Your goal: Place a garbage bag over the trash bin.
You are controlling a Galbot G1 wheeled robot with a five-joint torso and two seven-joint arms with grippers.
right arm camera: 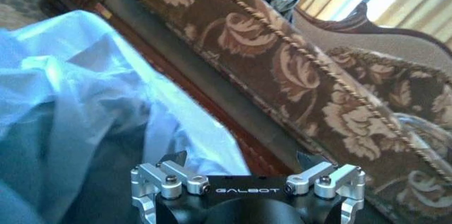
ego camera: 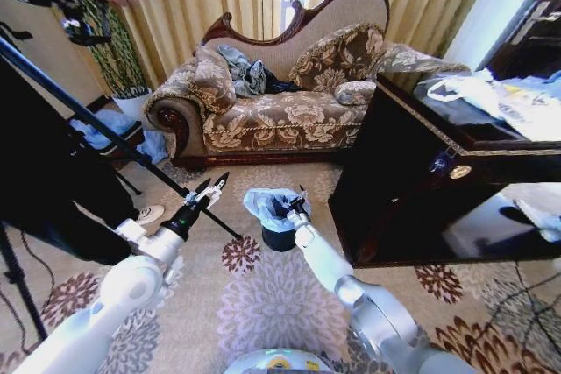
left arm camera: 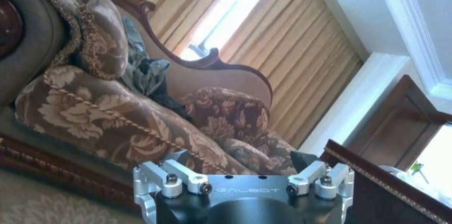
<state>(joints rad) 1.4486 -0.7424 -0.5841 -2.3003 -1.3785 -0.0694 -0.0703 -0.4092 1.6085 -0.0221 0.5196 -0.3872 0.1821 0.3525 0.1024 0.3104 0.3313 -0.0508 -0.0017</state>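
On the patterned carpet [ego camera: 263,304] in front of the sofa [ego camera: 280,102], your trash bin [ego camera: 279,238] is standing upright, with the garbage bag [ego camera: 267,205] draped over its top. The pale blue plastic is bunching and crinkling around the rim, and the black wall of the bin is showing below it. The bin is sitting between the sofa and your robot's base, just beside the corner of the dark wooden cabinet [ego camera: 412,190].

Your right gripper [ego camera: 294,205] is held level over the edge of the bag on the cabinet side, right at the bin's rim. In the right wrist view its 2 fingers are standing apart, with the bag [right arm camera: 84,107] spreading out close ahead of them and the sofa's floral side [right arm camera: 297,75] behind. Whether any plastic is lying between the fingertips, you cannot tell.

Your left gripper [ego camera: 213,187] is hovering above the carpet to the left of the bin, near it but not touching the bag, and its fingers are spread open. Its wrist camera is looking past them at the sofa [left arm camera: 127,118] and the gold curtains [left arm camera: 297,60].
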